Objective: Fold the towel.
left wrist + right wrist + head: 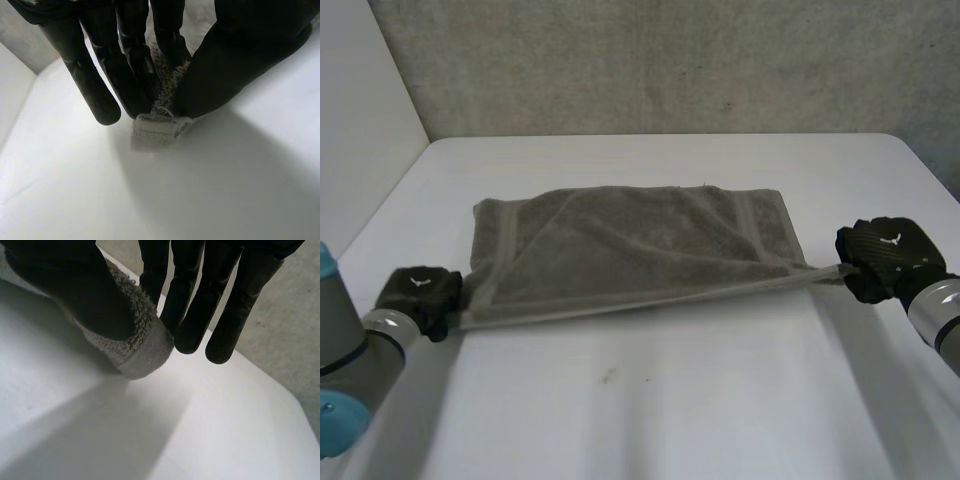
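1. One towel (630, 250), grey-brown terry with a woven band near each short end, is seen on one white bench (650, 400). Two black hands are on it, one at each near corner.
2. The left hand (418, 295) is clamped on the towel's near left corner. In the left wrist view the corner is pinched between the fingers (135, 75) and the thumb (235, 65), and a hemmed tip pokes out just past the fingertips.
3. The right hand (885, 255) is clamped on the near right corner. In the right wrist view the thumb (75, 295) presses the cloth against the straight fingers (190, 315), and the hem curls out beside the fingertips.
4. The near long edge is drawn taut in a line from one set of fingers to the other. The rest of the towel lies on the bench beyond that line, with diagonal creases running toward the right fingers.
5. The long axis runs from hand to hand, across the bench. The short ends face the two hands.
6. Bare bench is seen on the robot's side of the stretched edge, marked by one small dark speck (608, 376). More bare bench lies past the towel's far edge up to the grey wall (670, 60).
7. Outside each hand only a narrow strip of bench remains before its side edge.
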`<move>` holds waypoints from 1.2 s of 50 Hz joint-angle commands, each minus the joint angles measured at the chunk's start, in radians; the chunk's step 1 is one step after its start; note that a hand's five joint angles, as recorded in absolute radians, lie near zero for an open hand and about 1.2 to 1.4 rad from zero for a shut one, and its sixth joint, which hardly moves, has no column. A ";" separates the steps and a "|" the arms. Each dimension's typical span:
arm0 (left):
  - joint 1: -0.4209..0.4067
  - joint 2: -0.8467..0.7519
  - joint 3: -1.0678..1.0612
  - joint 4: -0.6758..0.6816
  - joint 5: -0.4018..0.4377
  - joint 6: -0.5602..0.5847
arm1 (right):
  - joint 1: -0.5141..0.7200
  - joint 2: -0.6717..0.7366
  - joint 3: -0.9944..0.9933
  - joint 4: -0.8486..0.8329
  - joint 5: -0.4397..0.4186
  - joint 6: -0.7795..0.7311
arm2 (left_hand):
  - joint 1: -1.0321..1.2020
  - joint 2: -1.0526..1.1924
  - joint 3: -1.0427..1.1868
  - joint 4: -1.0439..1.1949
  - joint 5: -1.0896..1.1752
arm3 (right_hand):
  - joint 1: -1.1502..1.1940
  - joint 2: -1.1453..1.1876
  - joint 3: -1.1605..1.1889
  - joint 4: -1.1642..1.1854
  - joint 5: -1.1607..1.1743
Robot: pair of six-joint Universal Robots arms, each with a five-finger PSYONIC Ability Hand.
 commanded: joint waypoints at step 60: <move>-0.124 -0.354 1.109 -0.226 -0.007 0.104 | 0.103 0.304 -0.866 0.046 0.265 -0.359 | 0.224 0.182 0.184 0.183 0.197 | 0.443 0.219 0.210 0.202 0.236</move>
